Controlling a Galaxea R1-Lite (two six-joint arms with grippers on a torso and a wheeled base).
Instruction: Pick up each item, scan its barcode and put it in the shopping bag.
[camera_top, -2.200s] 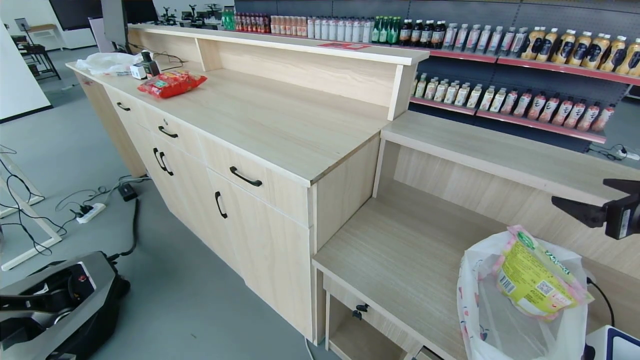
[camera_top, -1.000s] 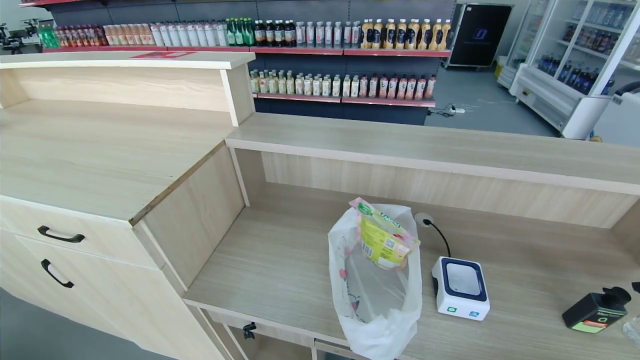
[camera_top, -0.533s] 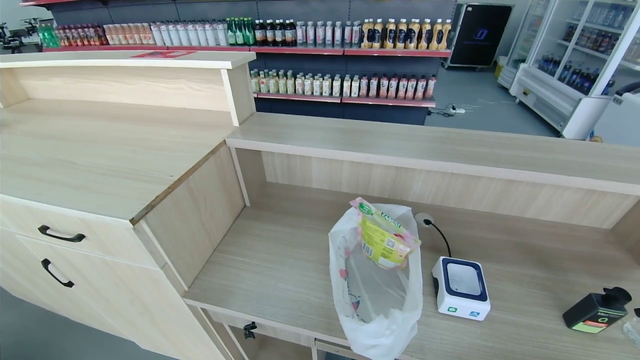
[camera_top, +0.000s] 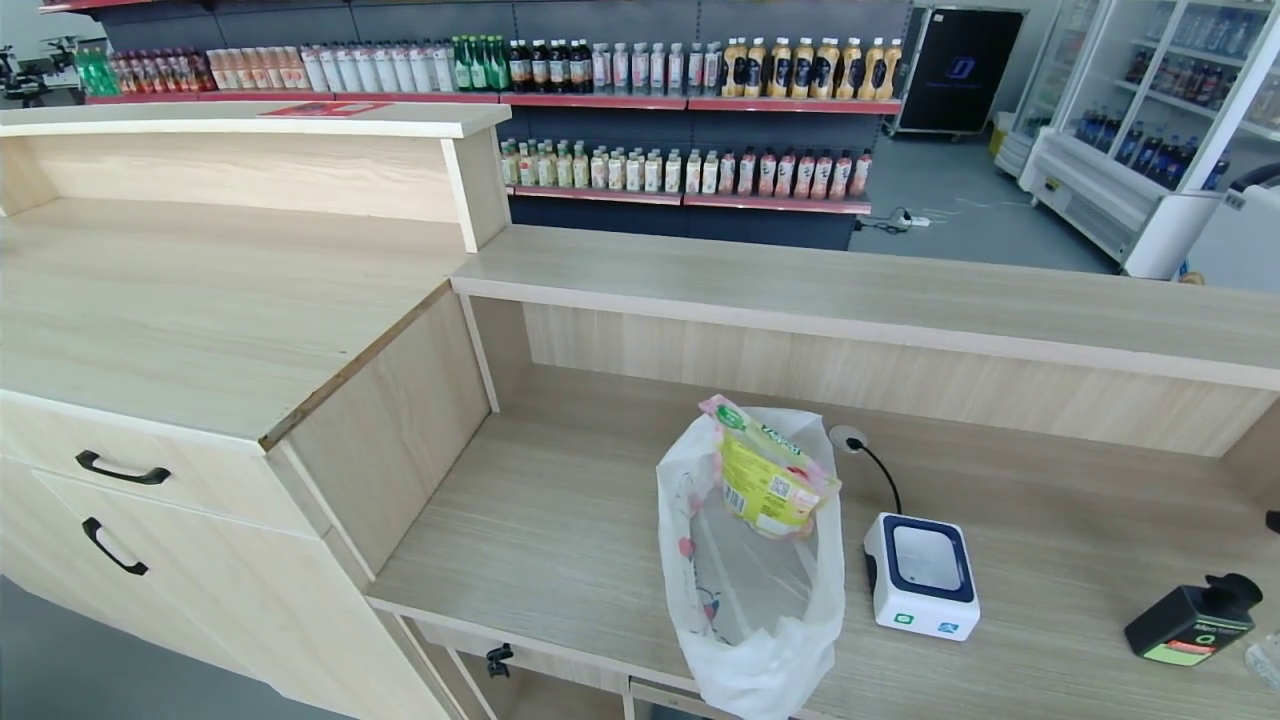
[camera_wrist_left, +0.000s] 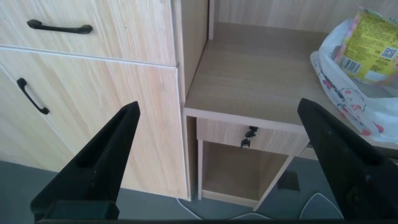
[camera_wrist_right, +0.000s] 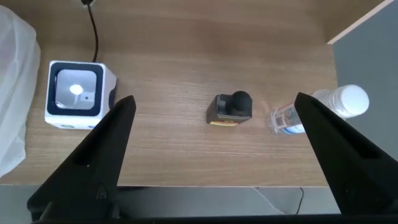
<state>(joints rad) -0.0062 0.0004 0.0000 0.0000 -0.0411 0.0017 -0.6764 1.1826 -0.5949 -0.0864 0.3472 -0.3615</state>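
Observation:
A white plastic shopping bag (camera_top: 750, 600) stands open on the low desk, with a yellow-green snack packet (camera_top: 772, 472) sticking out of its mouth. Just to its right sits the white and blue barcode scanner (camera_top: 921, 575). A small black bottle (camera_top: 1192, 622) and a clear bottle with a white cap (camera_top: 1264, 660) stand at the desk's right end. My right gripper (camera_wrist_right: 217, 158) hangs open above the desk, over the scanner (camera_wrist_right: 74, 93), black bottle (camera_wrist_right: 230, 109) and clear bottle (camera_wrist_right: 317, 112). My left gripper (camera_wrist_left: 217, 168) is open off the desk's front left corner, the bag (camera_wrist_left: 348, 93) beyond it.
A taller counter (camera_top: 200, 320) with drawers rises on the left of the low desk (camera_top: 560, 540). A raised ledge (camera_top: 850, 290) runs along the back. A keyed drawer (camera_wrist_left: 249, 134) sits under the desk front. Shelves of drink bottles (camera_top: 650, 70) and a fridge (camera_top: 1140, 130) stand behind.
The head camera has swung right from the tall counter to the low desk. Over the last second the bag, packet, scanner and bottles have stayed put.

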